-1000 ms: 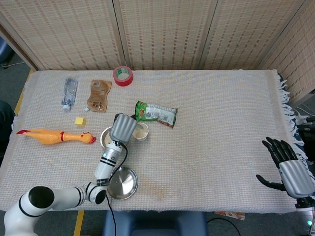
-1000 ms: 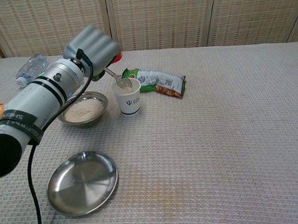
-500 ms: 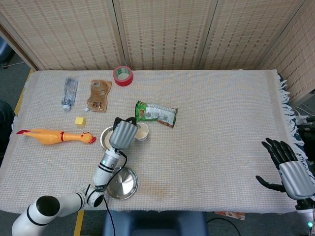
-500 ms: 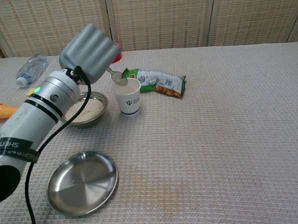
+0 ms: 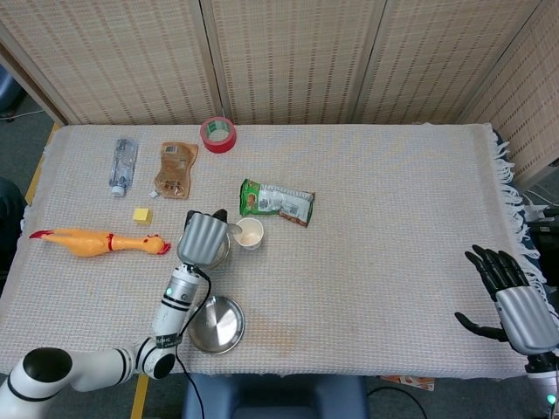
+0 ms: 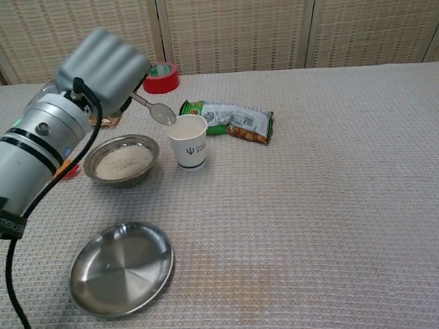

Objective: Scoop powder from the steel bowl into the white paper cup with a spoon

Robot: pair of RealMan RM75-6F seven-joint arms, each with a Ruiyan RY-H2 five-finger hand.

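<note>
Chest view shows the left robot hand (image 6: 102,65) gripping one spoon (image 6: 153,110), its bowl held just left of the one white paper cup (image 6: 188,141) (rim level). One steel bowl (image 6: 121,159) of powder sits beside the cup, one empty steel plate (image 6: 121,268) nearer. The right robot hand (image 5: 515,301) hangs off the desk (image 5: 393,227), fingers spread, holding nothing.

Behind the desk (image 5: 393,218) stands a folding screen (image 5: 288,57) of woven, straw-coloured panels in pale wooden frames, and it fills the whole back. A beige woven cloth (image 6: 317,203) covers the desk, with a fringe (image 5: 514,188) at one end. A grey floor (image 5: 22,144) with a yellow line (image 5: 35,179) shows beside it. The light is even and soft.
</note>
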